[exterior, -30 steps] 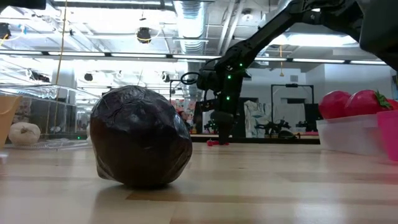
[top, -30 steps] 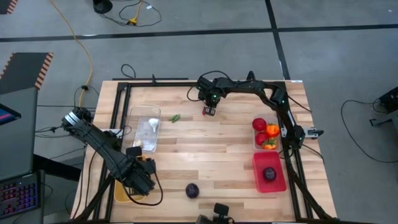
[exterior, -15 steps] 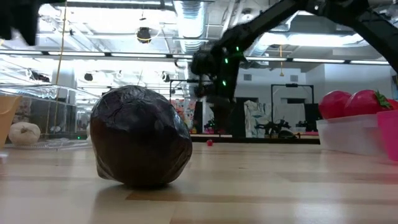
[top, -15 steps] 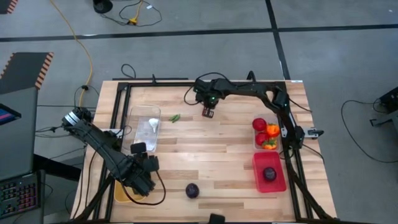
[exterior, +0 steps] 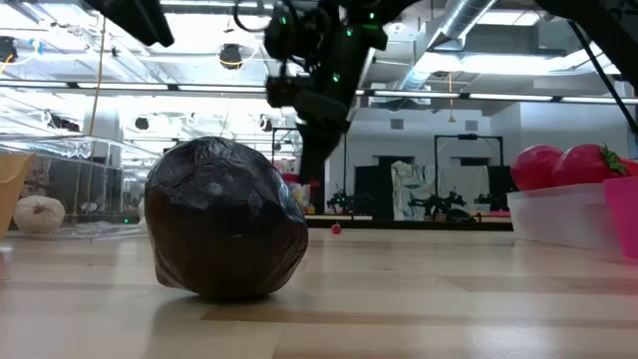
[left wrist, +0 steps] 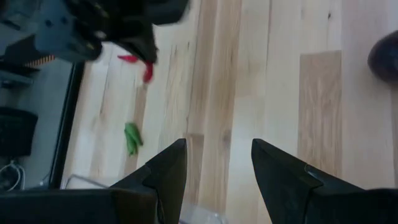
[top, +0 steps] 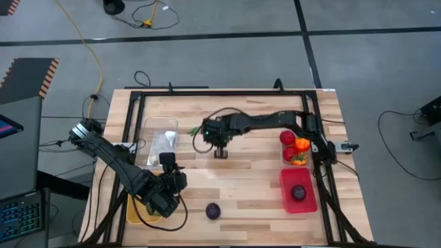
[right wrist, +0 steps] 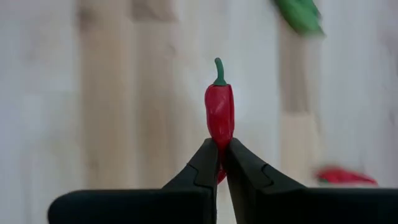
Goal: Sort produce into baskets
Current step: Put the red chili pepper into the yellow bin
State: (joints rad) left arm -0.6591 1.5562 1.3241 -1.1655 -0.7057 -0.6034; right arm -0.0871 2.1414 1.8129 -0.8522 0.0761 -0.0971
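Because pinched only at its lower tip, small red toy chilli with green stem (right wrist: 219, 112) likely to pivot or slip out mid-carry; stands upright above right gripper (right wrist: 220, 163), jaws clenched on it, most of the body free above the pinch. Held over mid-surface, near the clear shallow plastic bin on the left (top: 161, 142), well apart from the clear bin of red tomatoes and orange peppers (top: 293, 148) and the red rectangular plastic bin (top: 298, 191) on the right. If dropped, could land beside the second red chilli (right wrist: 345, 176) or the small green chilli (left wrist: 132, 137) lying loose on the pale wooden plank surface (top: 248, 172), muddling the count. Wrong-bin risk too: correct bin not clear from here. Left gripper (left wrist: 214, 163) released, jaws apart, empty, high over front-left of surface near the yellow bin (top: 135, 212); dark purple round vegetable (top: 213, 211) just beside, knock could send it rolling. White garlic (exterior: 38, 213) already in left clear bin.
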